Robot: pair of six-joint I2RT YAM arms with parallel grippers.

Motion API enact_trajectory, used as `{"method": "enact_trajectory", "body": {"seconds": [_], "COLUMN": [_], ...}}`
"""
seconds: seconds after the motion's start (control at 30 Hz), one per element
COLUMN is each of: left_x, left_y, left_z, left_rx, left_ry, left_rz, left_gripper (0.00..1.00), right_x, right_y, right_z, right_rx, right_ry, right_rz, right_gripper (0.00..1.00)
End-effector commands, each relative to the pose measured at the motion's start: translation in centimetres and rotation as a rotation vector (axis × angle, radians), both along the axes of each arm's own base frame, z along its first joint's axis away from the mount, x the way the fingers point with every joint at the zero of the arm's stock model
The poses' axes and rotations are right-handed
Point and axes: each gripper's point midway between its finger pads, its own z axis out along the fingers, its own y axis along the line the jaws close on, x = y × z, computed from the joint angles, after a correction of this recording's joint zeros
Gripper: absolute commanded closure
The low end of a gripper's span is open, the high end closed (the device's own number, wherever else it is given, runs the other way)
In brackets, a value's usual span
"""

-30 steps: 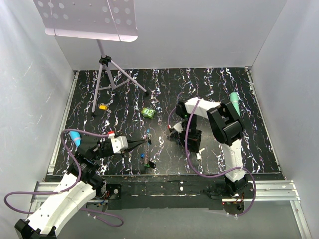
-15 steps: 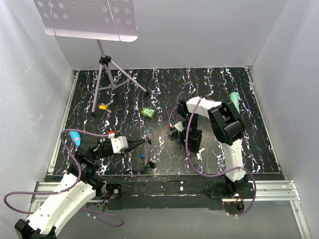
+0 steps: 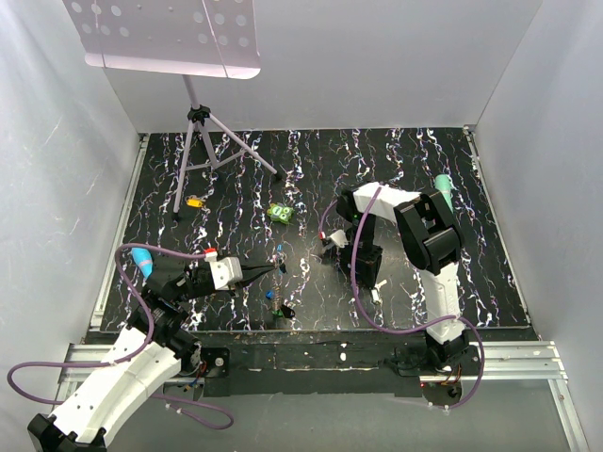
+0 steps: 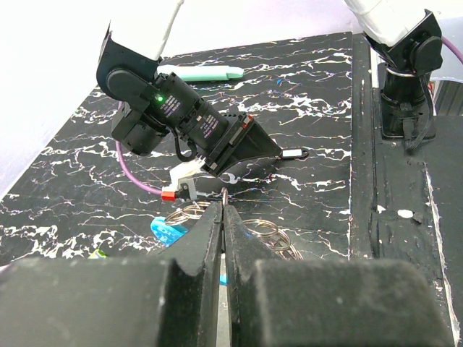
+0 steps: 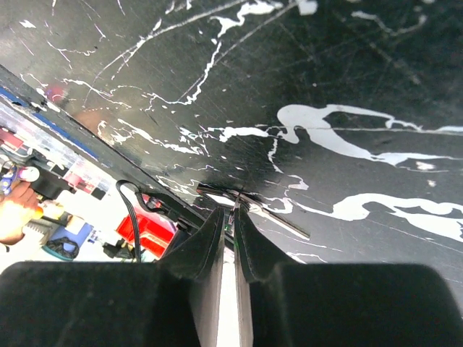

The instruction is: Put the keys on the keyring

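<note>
Left jaws pressed together, pinching the keyring (image 4: 269, 230) well above the tabletop (image 3: 490, 282), left of centre toward its near edge. Right jaws a crack apart, gripping nothing, close to the tabletop.

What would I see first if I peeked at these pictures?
The white left arm and right arm bend over a black table streaked with white. The left gripper is pinched shut by shiny metal rings, and a bright green lump sits near the table's middle.
</note>
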Motion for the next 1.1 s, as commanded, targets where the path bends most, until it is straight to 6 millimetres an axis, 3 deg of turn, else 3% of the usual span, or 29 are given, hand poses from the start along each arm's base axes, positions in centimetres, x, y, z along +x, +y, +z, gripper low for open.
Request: {"method": "enact_trajectory", "body": {"seconds": [0.0, 0.77, 1.07], "left_x": [0.0, -0.1, -0.1], "left_y": [0.2, 0.2, 0.2], "left_z": [2.5, 2.6, 2.5], "left_rx": [-0.033, -0.037, -0.036], "left_ry": [-0.070, -0.073, -0.071], "left_rz": [0.004, 0.002, 0.002], "left_gripper": [1.00, 1.00, 1.00], "right_x": [-1.2, -0.5, -0.1], "right_y": [-0.4, -0.3, -0.2], "right_z": [1.8, 1.4, 1.0], "right_rx": [-0.008, 0.016, 0.026], "right_ry": [0.051, 0.004, -0.026], "right_rz": [-0.039, -0.115, -0.149], "right_gripper": [0.82, 0.78, 0.72]}}
